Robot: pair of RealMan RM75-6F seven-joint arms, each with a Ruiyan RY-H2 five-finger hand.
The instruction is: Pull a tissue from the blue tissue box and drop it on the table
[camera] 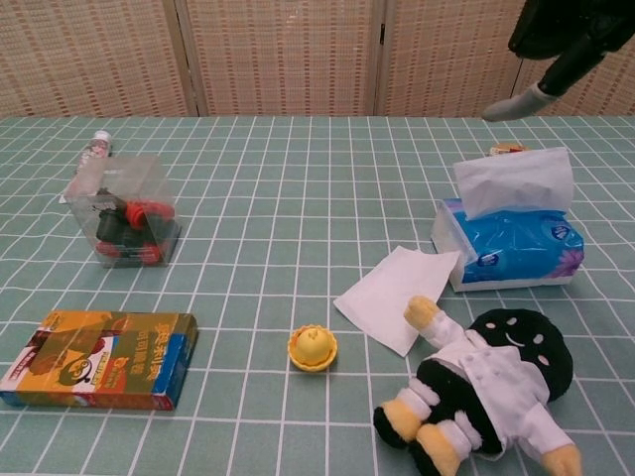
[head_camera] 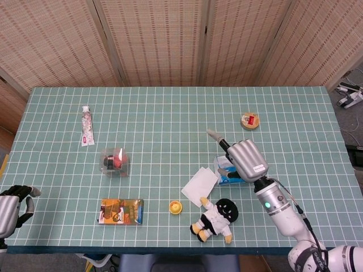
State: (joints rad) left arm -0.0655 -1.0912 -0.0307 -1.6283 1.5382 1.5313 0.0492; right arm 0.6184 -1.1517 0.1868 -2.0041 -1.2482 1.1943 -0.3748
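Table [head_camera: 170, 113] green, white grid | woven screens [head_camera: 159, 39] behind | right hand [head_camera: 245, 160] spread, empty

— What is hidden in the head view?
— Much of the blue tissue box [head_camera: 232, 177] is covered by the right hand [head_camera: 247, 160].
— And at the edges?
— The left hand [head_camera: 12, 207] is cut off at the head view's corner. In the chest view, the right hand [camera: 566, 48] is cropped at the top, and the doll's [camera: 484, 390] foot at the bottom.
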